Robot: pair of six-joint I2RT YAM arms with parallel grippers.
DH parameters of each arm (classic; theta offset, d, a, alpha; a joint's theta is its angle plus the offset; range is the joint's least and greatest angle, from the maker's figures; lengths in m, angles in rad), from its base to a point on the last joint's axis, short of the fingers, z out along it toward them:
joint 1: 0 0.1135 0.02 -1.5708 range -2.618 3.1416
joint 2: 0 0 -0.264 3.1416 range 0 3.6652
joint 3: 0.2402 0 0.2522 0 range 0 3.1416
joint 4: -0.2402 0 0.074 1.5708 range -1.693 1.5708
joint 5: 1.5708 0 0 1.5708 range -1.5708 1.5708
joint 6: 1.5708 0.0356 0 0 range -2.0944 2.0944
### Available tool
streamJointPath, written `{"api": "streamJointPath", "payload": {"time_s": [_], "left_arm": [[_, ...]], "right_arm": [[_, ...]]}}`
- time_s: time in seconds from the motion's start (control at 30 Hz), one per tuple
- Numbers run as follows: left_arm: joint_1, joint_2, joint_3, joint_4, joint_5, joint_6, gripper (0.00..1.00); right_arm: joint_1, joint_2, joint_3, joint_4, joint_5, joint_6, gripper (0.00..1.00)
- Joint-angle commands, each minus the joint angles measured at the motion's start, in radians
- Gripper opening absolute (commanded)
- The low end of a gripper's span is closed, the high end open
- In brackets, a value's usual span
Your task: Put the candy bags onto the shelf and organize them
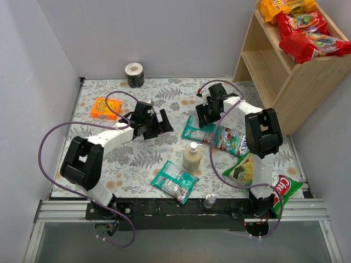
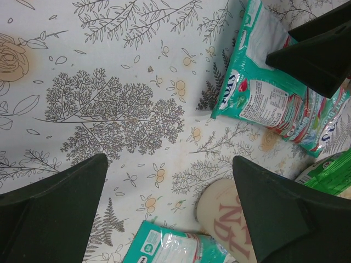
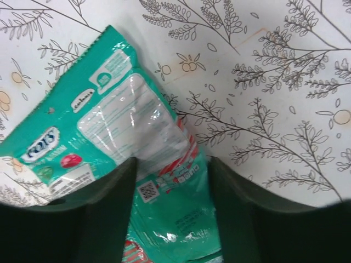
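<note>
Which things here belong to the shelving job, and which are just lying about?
Job: shelf; orange-yellow bag and red bags on it; teal bags on the table.
Lying about: green chip bags, orange packet, bottle, roll.

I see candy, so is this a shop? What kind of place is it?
Probably a robot practice booth, not a shop: plain walls box in a table, a left arm and right arm are bolted to its edge, and one wooden shelf holds candy bags.
</note>
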Motion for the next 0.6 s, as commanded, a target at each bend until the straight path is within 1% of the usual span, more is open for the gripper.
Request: {"api": "streamJointPath", "payload": {"time_s": [0.0,0.1,0.27,0.33,0.47,0.57], "left_arm": [[0.000,-0.042,0.009,-0.008,-0.003,0.031,0.98],[0.003,-0.048,0.006,-0.008,-0.001,0.034,0.98],[0.005,-0.054,0.005,-0.011,0.003,0.040,0.98],[0.006,-0.055,0.006,-0.011,0.006,0.042,0.98],[0.008,-0.058,0.011,-0.019,0.003,0.049,0.98],[0.009,-0.064,0.011,-0.024,0.000,0.056,0.98]], "right_arm": [[-0.005,0.029,-0.055,-0.037,0.172,-0.011,0.44],[-0.005,0.006,-0.057,-0.035,0.172,0.009,0.28],[-0.003,-0.044,-0.038,-0.035,0.181,0.052,0.22],[-0.003,-0.061,-0.027,-0.034,0.178,0.073,0.14],[-0.003,-0.092,0.008,-0.024,0.178,0.138,0.03],[-0.003,-0.126,0.031,-0.012,0.209,0.176,0.01]]}}
